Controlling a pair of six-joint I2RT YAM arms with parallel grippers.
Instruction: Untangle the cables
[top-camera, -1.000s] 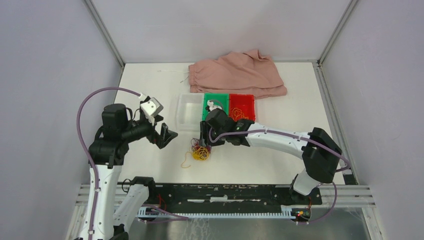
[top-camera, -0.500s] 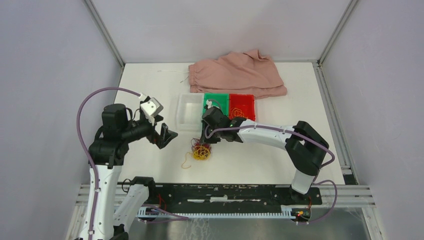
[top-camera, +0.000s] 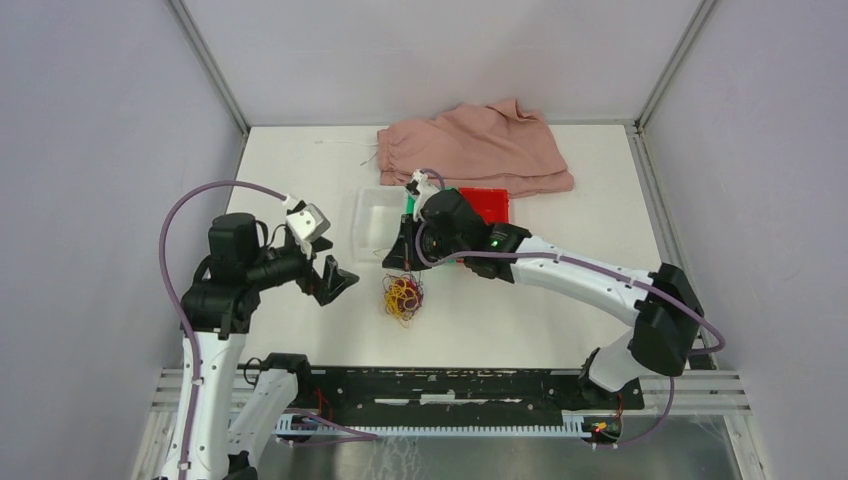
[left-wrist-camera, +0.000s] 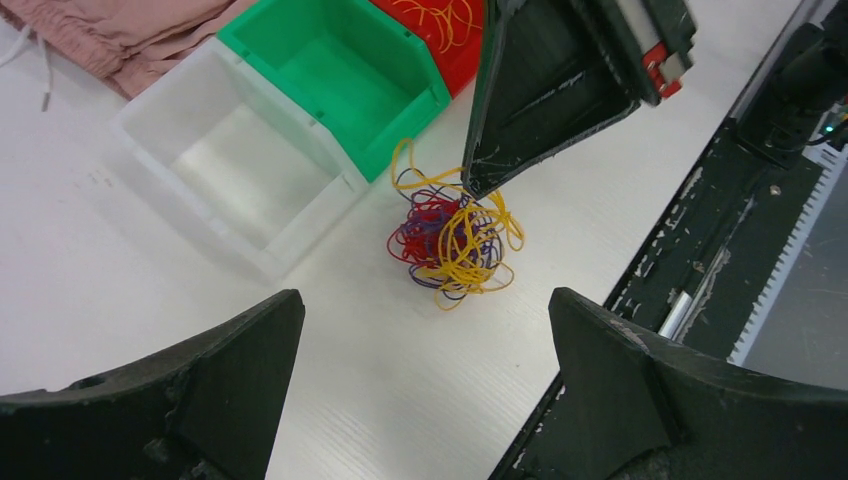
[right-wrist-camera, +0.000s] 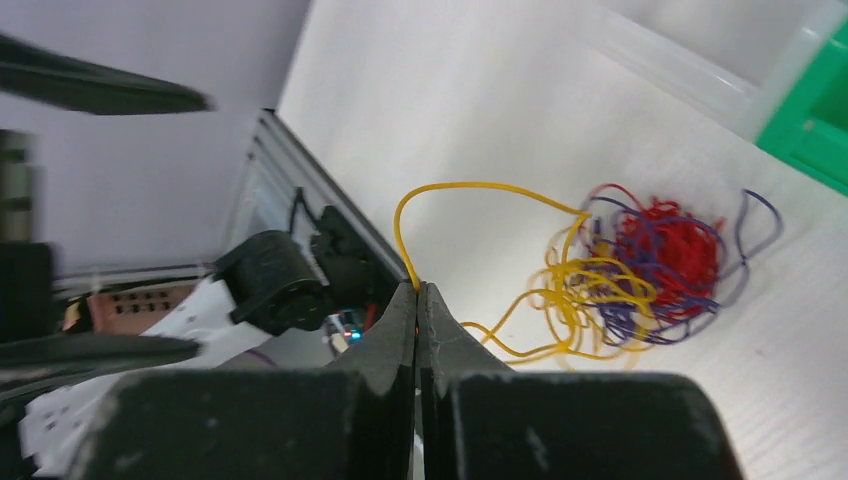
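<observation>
The cables form one tangled ball (top-camera: 403, 296) of yellow, red and purple-blue cord on the white table, in front of the bins. My right gripper (right-wrist-camera: 416, 288) is shut on a loop of the yellow cable (right-wrist-camera: 470, 186), which arcs from its tips to the ball (right-wrist-camera: 640, 270). The red cable (right-wrist-camera: 672, 243) and the purple-blue cable (right-wrist-camera: 757, 207) stay knotted in that ball. In the left wrist view the right gripper's tip (left-wrist-camera: 470, 186) overlaps the top of the tangle (left-wrist-camera: 450, 240) but is raised above it. My left gripper (left-wrist-camera: 425, 305) hangs open to the left of the ball, holding nothing.
A clear bin (top-camera: 372, 225), a green bin (left-wrist-camera: 340, 60) and a red bin (top-camera: 490, 205) with loose yellow cord stand in a row behind the tangle. A pink cloth (top-camera: 480, 145) lies at the back. A black rail (top-camera: 450, 385) runs along the near edge.
My right gripper has shut on the yellow cable and drawn back toward the bins. The yellow tail that lay left of the ball has been pulled in. The left gripper dipped slightly.
</observation>
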